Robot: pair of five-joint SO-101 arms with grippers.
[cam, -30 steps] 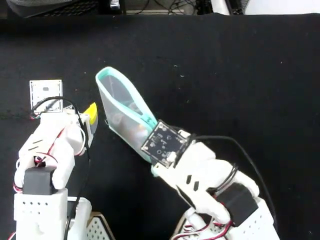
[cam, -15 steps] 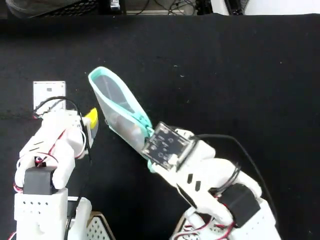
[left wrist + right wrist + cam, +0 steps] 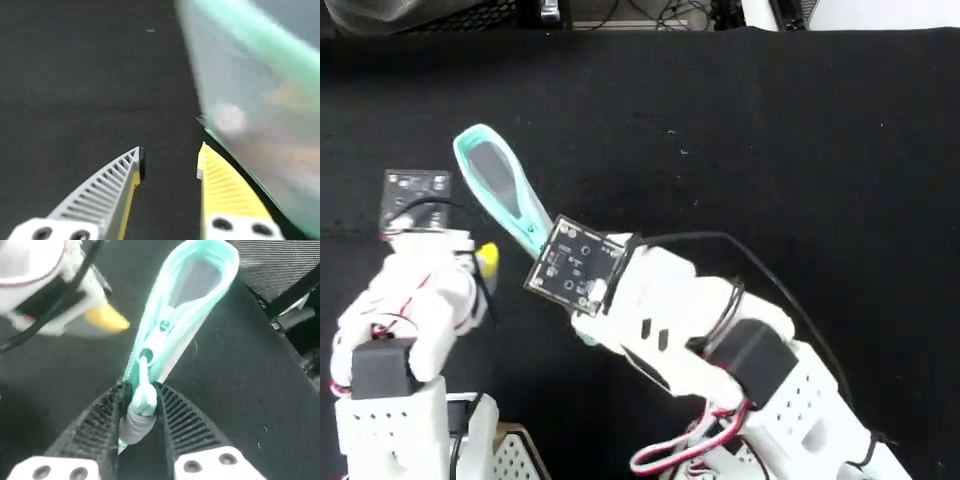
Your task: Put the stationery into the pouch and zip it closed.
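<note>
The pouch (image 3: 496, 182) looks soft and floppy. The right hand (image 3: 142, 387) pinches its zip tab (image 3: 143, 401), the best hold. The left hand (image 3: 170, 157) is open nearby.

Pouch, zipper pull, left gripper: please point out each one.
pouch (image 3: 492, 178), high view, grey panel inside the teal rim.
zipper pull (image 3: 144, 399), right wrist view, its teal tab.
left gripper (image 3: 170, 148), left wrist view, midway between its fingertips.

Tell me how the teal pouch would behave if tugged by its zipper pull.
Probably floppy: the pouch looks like thin translucent film, its teal rim bowed into a loop. Likely light, so it may slide on the black cloth instead of zipping. The zipper pull, pinched by the right gripper, seems a firm handle.
</note>
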